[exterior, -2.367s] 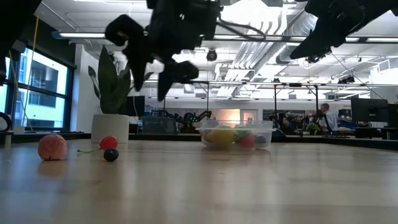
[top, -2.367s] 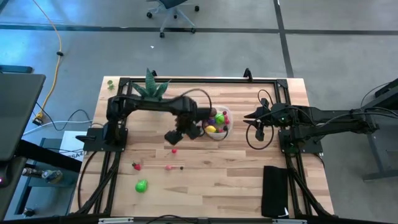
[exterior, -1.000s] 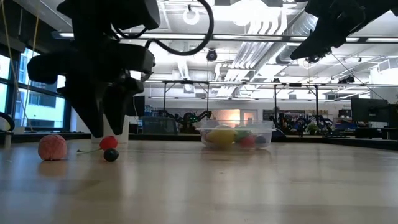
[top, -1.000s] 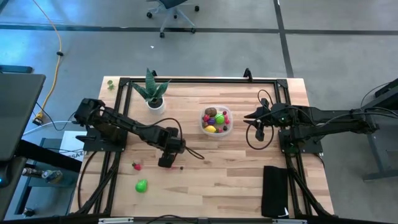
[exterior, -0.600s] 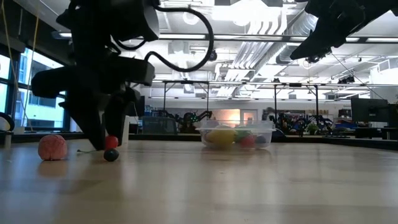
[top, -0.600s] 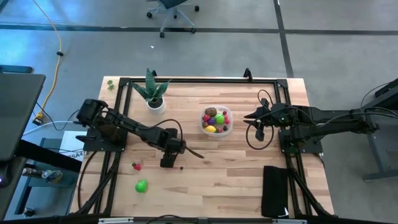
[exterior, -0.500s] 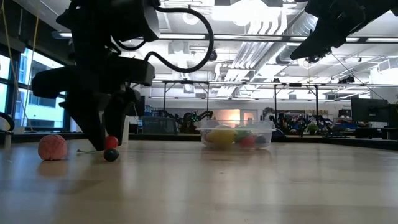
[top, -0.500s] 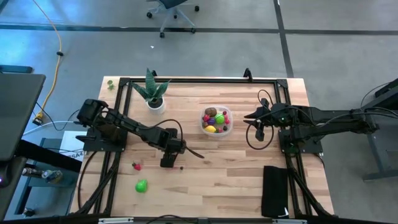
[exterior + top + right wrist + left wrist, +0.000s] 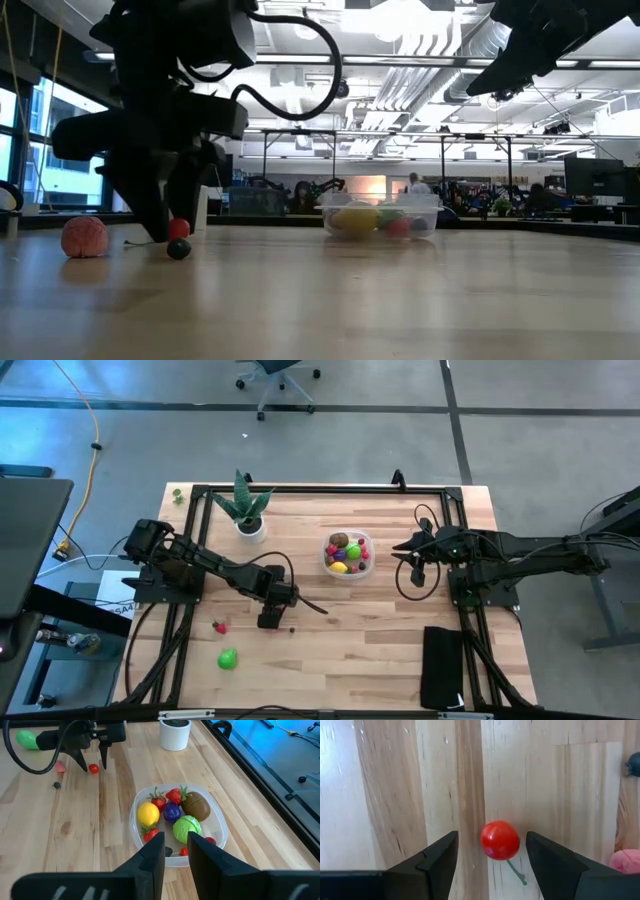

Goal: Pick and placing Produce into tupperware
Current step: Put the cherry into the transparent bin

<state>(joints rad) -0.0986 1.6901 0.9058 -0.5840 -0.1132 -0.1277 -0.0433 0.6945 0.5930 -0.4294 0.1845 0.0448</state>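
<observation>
**Red cherry bracketed by the left gripper**

The left gripper (image 9: 490, 852) is being held low over the table (image 9: 380, 630), jaws spread wide on either side of a red cherry (image 9: 500, 840), not touching it. The tupperware (image 9: 220, 832), part filled with produce, is sitting mid-table. The right gripper (image 9: 175, 847) is being held up to the right of it, fingers narrowly parted and empty.

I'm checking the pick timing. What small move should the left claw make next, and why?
Probably close. The left claw is open and down at the table, with the red cherry sitting between its fingers, apart from both. Closing should grip it for the lift to the tupperware.
</observation>
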